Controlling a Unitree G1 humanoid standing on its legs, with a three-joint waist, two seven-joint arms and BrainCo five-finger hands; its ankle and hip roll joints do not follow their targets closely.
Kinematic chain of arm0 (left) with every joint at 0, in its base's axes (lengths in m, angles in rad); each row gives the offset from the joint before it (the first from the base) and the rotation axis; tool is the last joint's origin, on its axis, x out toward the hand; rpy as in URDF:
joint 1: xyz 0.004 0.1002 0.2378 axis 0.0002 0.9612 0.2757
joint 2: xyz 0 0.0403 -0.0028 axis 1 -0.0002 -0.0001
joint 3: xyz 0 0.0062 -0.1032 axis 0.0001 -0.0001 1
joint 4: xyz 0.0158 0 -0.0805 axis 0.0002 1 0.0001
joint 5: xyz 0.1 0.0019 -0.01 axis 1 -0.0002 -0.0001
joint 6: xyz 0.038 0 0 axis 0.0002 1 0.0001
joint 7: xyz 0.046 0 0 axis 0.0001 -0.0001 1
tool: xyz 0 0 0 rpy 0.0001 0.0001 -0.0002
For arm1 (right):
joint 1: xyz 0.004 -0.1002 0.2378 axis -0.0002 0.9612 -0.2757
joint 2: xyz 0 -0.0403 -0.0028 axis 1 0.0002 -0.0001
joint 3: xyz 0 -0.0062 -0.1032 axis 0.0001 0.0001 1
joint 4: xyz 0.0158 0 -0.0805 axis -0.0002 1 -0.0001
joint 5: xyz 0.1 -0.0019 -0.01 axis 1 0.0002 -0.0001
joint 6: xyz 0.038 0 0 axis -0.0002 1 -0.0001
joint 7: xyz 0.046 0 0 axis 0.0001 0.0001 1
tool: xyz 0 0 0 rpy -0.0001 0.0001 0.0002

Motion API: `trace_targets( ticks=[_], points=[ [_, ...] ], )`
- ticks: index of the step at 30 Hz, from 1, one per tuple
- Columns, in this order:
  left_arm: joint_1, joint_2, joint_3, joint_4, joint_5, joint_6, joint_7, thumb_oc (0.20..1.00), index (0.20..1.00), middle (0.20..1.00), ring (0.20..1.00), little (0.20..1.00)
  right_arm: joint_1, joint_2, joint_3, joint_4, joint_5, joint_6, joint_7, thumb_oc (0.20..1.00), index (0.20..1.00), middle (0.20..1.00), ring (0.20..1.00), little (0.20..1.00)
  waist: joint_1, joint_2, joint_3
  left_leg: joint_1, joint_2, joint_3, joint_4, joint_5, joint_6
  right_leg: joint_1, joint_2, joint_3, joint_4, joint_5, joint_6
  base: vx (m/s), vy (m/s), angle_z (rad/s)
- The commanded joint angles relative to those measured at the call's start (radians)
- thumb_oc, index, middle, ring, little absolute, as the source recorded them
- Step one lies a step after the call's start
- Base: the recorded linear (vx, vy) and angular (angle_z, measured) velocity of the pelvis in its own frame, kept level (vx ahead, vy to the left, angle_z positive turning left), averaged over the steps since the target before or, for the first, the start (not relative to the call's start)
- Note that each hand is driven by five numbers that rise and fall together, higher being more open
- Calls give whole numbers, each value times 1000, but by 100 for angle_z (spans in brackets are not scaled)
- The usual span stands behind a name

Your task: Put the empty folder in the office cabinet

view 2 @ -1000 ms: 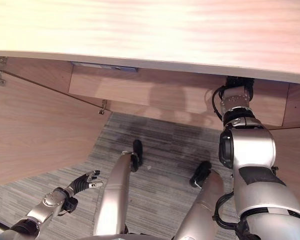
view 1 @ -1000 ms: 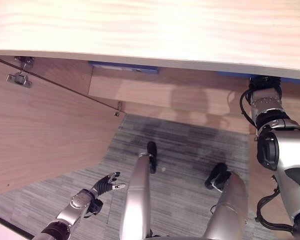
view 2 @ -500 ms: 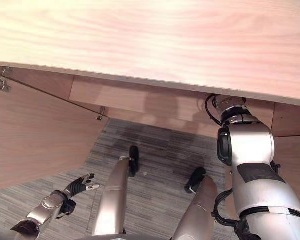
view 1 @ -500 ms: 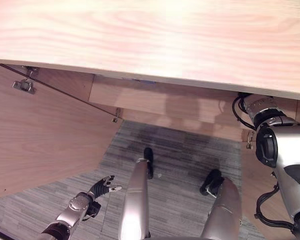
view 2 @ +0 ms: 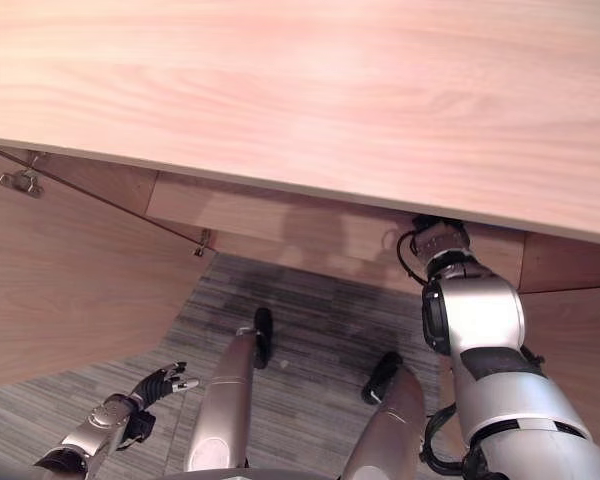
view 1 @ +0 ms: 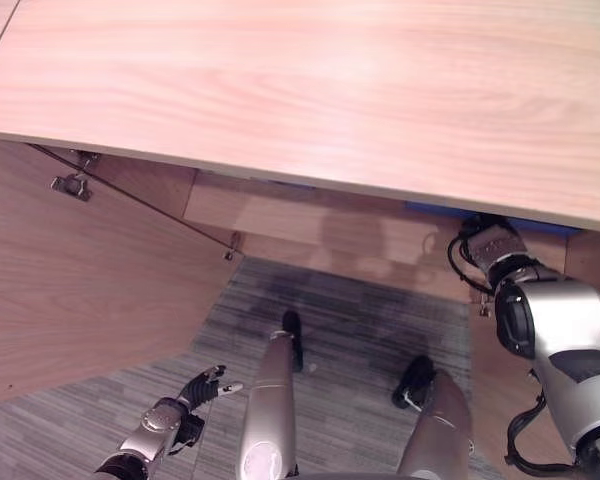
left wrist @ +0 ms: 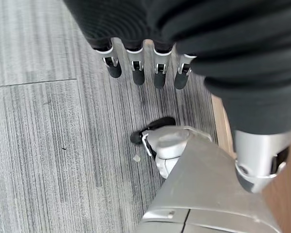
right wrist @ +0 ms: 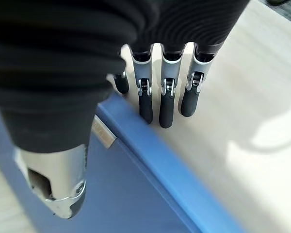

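From the head camera I look down over the light wood top of the office cabinet [view 1: 310, 90], which fills the upper part of the frame. Under its front edge the cabinet interior is open, and the left door [view 1: 80, 290] stands swung out toward me, two metal hinges [view 1: 72, 184] showing along its inner edge. Grey striped carpet [view 1: 360, 330] covers the floor below.

My right arm reaches up and in under the cabinet top at the right side; from the eye views the wrist disappears behind the front edge. A thin strip of the blue folder [view 1: 435, 209] shows just under that edge beside the wrist.

In the right wrist view, the right robot hand [right wrist: 166, 99] is extended, fingers [right wrist: 145, 104] straight and side by side, thumb stretched out apart from them. The blue folder [right wrist: 136, 194] lies flat on the pale wood shelf [right wrist: 242, 111] inside the cabinet. The dark fingertips sit right at the folder's long edge and over the shelf just past it; I cannot tell whether they touch the folder or hover above it. Nothing is curled round it, so I read this robot hand as released.

The left robot hand [view 1: 202, 384] hangs low at the lower left, well apart from the cabinet, over the carpet. In the left wrist view its fingers [left wrist: 136, 68] are straight and loosely spread, holding nothing.
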Motion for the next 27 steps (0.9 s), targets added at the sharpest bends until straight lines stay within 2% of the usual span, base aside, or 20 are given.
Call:
trace_targets(
  ticks=[1, 6, 8, 9, 10, 13, 16, 20, 24, 26, 27],
  points=[
    [1, 27, 38, 56, 16, 5, -11, 1000, 1000, 1000, 1000, 1000, 35, -14, -87, 1, -34, -19, 19, 1000, 1000, 1000, 1000, 1000, 45, -14, 20, 144, 31, -8, -14, -137, -28, 88, 45, -37, -108, 13, 64, 98, -17, 1],
    [33, 19, 51, 60, 24, 12, -33, 1000, 1000, 1000, 1000, 1000, 129, 10, -114, -15, -47, -18, 41, 1000, 1000, 1000, 1000, 1000, 48, -27, 5, 250, 11, -2, -121, -88, -37, 218, 65, -53, -218, 58, 74, 95, -7, -2],
    [45, 6, 53, 63, 27, 11, -41, 1000, 1000, 1000, 1000, 1000, 173, 25, -118, -29, -64, -18, 52, 1000, 1000, 1000, 1000, 1000, 48, -33, -5, 302, 1, 1, -180, -54, -39, 278, 72, -56, -277, 89, 79, 87, 34, 14],
    [54, -6, 58, 68, 34, 15, -51, 1000, 1000, 1000, 1000, 1000, 215, 37, -127, -37, -72, -19, 63, 1000, 1000, 1000, 1000, 1000, 49, -43, -12, 349, -5, 14, -243, -6, -34, 326, 71, -75, -335, 137, 73, 128, 78, 8],
    [64, -16, 64, 78, 44, 15, -57, 1000, 1000, 1000, 1000, 1000, 249, 52, -132, -45, -83, -18, 77, 1000, 1000, 1000, 1000, 1000, 48, -46, -24, 405, -12, 23, -302, 11, -33, 376, 72, -82, -386, 159, 79, 76, 60, 4],
    [71, -29, 73, 95, 50, 16, -64, 1000, 1000, 1000, 1000, 1000, 281, 67, -137, -51, -94, -15, 91, 1000, 1000, 1000, 1000, 1000, 45, -47, -35, 465, -21, 32, -362, 29, -33, 426, 68, -92, -435, 185, 87, 110, 48, 10],
    [91, -60, 97, 119, 63, 15, -75, 1000, 1000, 1000, 1000, 1000, 355, 109, -137, -75, -119, -14, 126, 1000, 1000, 1000, 1000, 1000, 38, -53, -81, 567, -43, 50, -486, 64, -27, 507, 71, -105, -548, 245, 109, 155, 89, 1],
    [114, -76, 117, 134, 76, 11, -85, 1000, 1000, 1000, 1000, 1000, 414, 137, -130, -106, -119, -20, 158, 1000, 1000, 1000, 1000, 1000, 36, -54, -112, 641, -55, 64, -575, 90, -22, 567, 78, -115, -623, 282, 120, 80, 73, -1],
    [147, -94, 167, 148, 80, -1, -98, 1000, 1000, 1000, 1000, 1000, 524, 180, -84, -246, -162, -49, 225, 1000, 1000, 1000, 1000, 1000, 14, -66, -149, 696, -80, 78, -647, 119, -18, 612, 80, -121, -685, 320, 130, 61, 68, -4],
    [157, -126, 215, 218, 133, -12, -106, 1000, 1000, 1000, 1000, 1000, 674, 232, -63, -394, -176, -91, 307, 1000, 1000, 1000, 1000, 1000, -20, -74, -182, 726, -88, 97, -687, 132, -26, 639, 81, -118, -730, 347, 138, 70, 94, -7],
    [159, -127, 215, 221, 134, -15, -106, 1000, 1000, 1000, 1000, 1000, 681, 234, -61, -399, -176, -92, 307, 1000, 1000, 1000, 1000, 1000, -21, -74, -185, 726, -88, 97, -687, 133, -26, 642, 82, -119, -735, 349, 138, 47, 63, -4]
  ],
)
